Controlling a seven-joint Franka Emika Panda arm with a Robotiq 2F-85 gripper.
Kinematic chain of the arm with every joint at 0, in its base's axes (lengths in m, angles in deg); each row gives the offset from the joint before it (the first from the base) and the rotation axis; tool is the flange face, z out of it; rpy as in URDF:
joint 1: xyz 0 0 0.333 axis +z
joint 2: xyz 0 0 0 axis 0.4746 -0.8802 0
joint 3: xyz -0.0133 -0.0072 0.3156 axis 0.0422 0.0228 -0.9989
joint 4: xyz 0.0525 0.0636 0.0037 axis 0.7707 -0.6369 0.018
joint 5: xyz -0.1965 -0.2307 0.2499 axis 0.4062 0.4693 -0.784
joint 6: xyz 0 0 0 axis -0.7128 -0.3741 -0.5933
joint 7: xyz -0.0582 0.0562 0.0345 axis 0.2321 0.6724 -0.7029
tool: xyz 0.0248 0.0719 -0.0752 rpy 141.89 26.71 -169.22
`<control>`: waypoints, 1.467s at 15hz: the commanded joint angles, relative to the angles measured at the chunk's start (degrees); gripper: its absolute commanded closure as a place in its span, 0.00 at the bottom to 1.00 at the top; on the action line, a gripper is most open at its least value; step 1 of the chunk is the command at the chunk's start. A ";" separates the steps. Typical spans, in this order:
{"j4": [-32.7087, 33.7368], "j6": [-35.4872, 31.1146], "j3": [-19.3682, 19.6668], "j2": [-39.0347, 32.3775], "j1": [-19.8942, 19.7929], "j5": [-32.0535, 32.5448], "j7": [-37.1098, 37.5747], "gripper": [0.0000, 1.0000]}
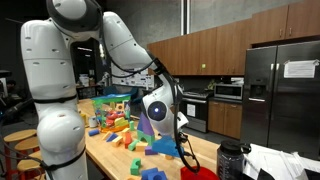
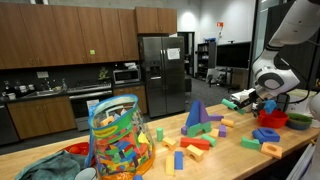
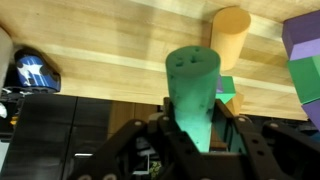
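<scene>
Looking through the wrist view, you have the gripper [image 3: 195, 138] pinching a green peg [image 3: 193, 85]. It is a smooth, matte cylinder, a little wider at its flat top, with small holes there. The black fingers [image 3: 150, 142] press on its lower sides and hold it tilted in the air over the edge of the wooden table [image 3: 100, 50], whose planks show a pale, streaked grain. Beyond it lie a yellow cylinder [image 3: 230, 30], a purple block [image 3: 305, 50] and a green block [image 3: 228, 95], none touching the peg. In an exterior view the gripper [image 2: 253, 100] hangs over the far end of the table, the peg only a small pale-green shape at its tip. A red bowl [image 2: 272, 120] and a blue ring [image 2: 267, 134] sit just below. A purple wedge [image 2: 197, 115] stands nearer the middle, and a mesh bag [image 2: 120, 140] stuffed with bright blocks is well apart. In an exterior view the white arm [image 1: 120, 45] partly hides the gripper [image 1: 182, 128]. A black bottle [image 1: 232, 160] stands near it. A paper sheet [image 1: 298, 68] hangs on the steel fridge [image 1: 270, 100], its writing too small to read.
</scene>
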 commanded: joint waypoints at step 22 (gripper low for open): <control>-5.59 2.12 4.74 7.83 0.30 51.60 -9.84 0.84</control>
